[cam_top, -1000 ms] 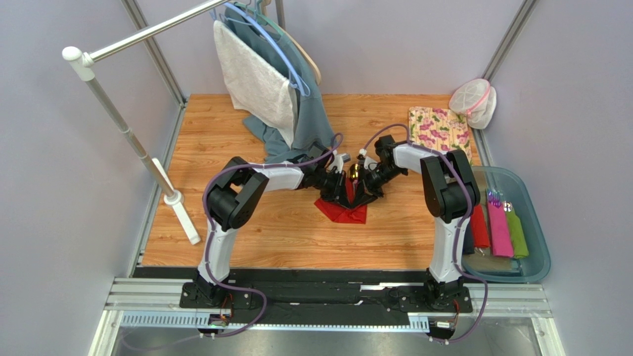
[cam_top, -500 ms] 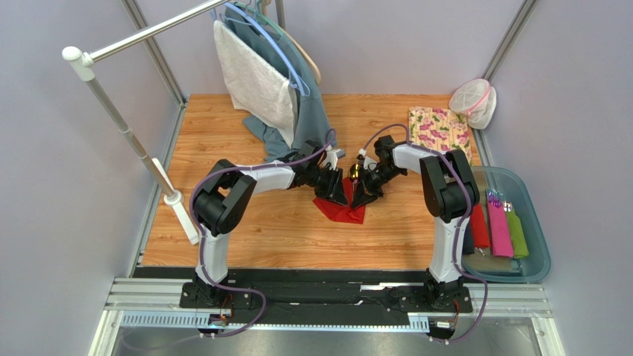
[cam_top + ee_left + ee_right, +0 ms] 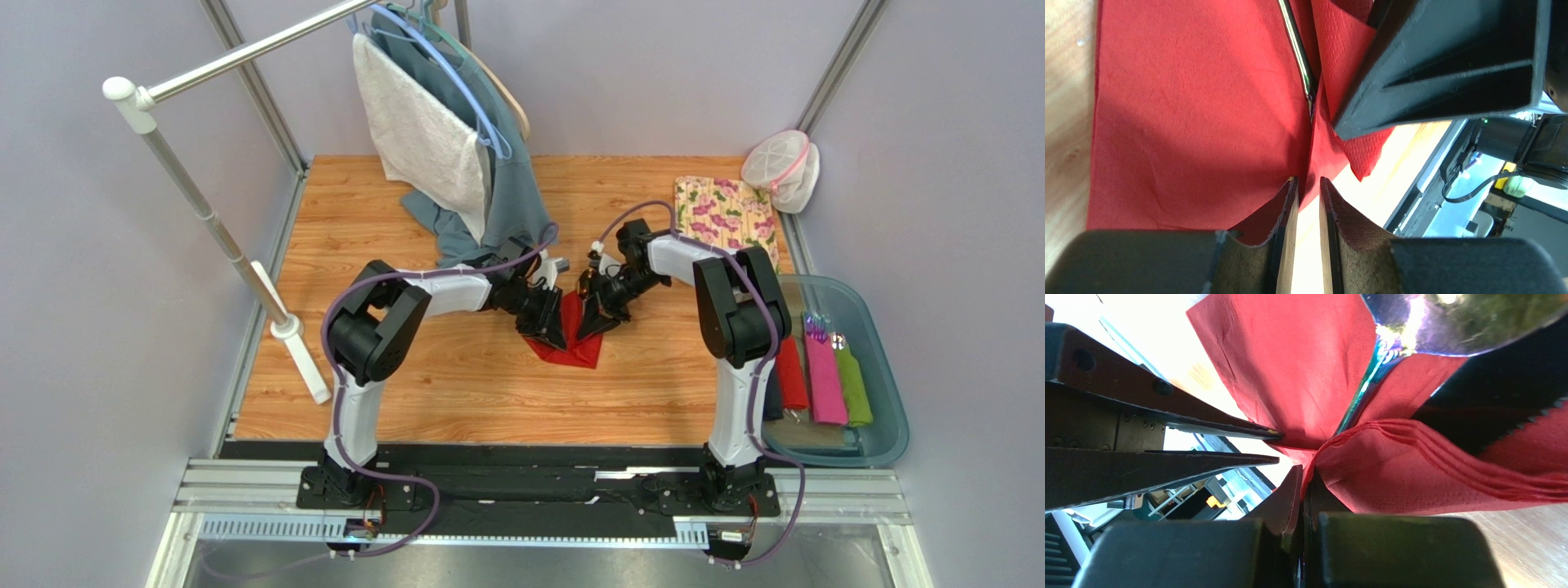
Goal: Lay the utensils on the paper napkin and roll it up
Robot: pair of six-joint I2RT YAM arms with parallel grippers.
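Note:
The red paper napkin (image 3: 572,333) lies mid-table, one side lifted into a fold between both grippers. In the right wrist view my right gripper (image 3: 1306,476) is shut on a bunched edge of the napkin (image 3: 1290,361). A shiny spoon (image 3: 1462,315) rests on the sheet, its handle running under the fold. In the left wrist view my left gripper (image 3: 1307,181) stands slightly open, with light showing through the gap. The napkin (image 3: 1192,110) fold reaches just to its tips. A thin metal utensil handle (image 3: 1298,52) lies along the crease. The right gripper's fingers (image 3: 1438,61) sit opposite.
A clothes rack (image 3: 209,221) with hanging towels (image 3: 423,123) stands at the back left. A floral cloth (image 3: 724,214) and a mesh bag (image 3: 785,165) are at the back right. A blue bin (image 3: 886,423) at the right holds coloured rolls.
My left gripper has gone from nearly shut to slightly open and shifted a little. The napkin's lifted fold now stands more upright between the grippers. The right gripper has stayed shut.

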